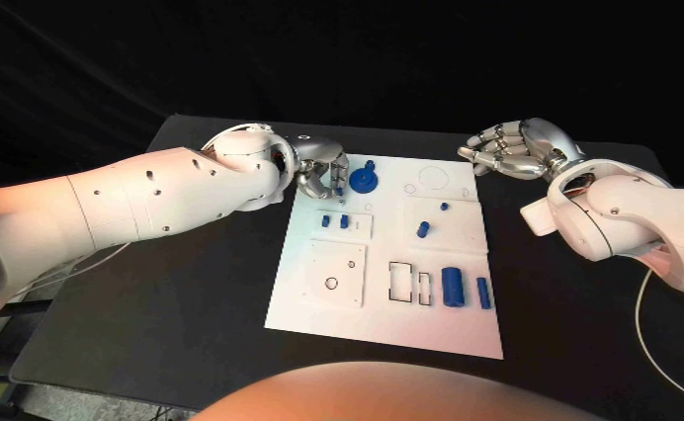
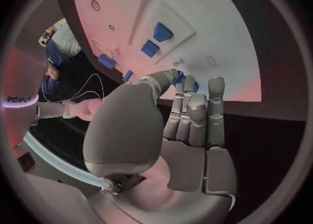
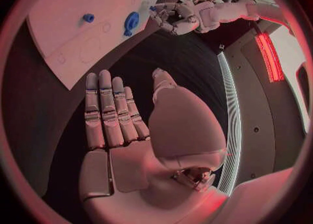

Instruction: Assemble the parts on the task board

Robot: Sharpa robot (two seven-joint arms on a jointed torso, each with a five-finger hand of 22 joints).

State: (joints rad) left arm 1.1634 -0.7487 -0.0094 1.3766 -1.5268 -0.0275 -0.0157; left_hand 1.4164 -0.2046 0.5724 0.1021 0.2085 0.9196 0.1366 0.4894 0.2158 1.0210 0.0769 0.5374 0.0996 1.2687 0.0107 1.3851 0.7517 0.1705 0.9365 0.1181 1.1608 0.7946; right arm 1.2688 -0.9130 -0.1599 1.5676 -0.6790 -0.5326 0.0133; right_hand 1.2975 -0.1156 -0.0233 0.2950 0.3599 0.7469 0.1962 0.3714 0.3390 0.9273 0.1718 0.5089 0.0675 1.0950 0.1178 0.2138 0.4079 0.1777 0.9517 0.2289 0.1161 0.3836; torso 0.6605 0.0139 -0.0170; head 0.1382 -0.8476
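Observation:
The white task board [image 1: 321, 302] lies in the middle of the black table. My left hand [image 1: 321, 172] is at its far left corner, fingertips right by a round blue part [image 1: 365, 181]. In the left wrist view my left hand's [image 2: 189, 125] thumb is drawn in toward the straight fingers, and the blue part [image 2: 179, 74] peeks out at their tips; whether it is pinched is unclear. My right hand [image 1: 516, 152] hovers beyond the board's far right corner, and its [image 3: 124, 125] fingers are straight with nothing in them. It looks across at the round blue part [image 3: 132, 21] and my left hand [image 3: 176, 16].
Other blue parts lie on the board: two small blocks [image 1: 334, 220], a short peg [image 1: 423, 229], a tiny piece [image 1: 444, 207], a thick cylinder [image 1: 454, 286] and a thinner one [image 1: 483, 292]. Outlined recesses [image 1: 403, 283] sit beside them. Bare black table surrounds the board.

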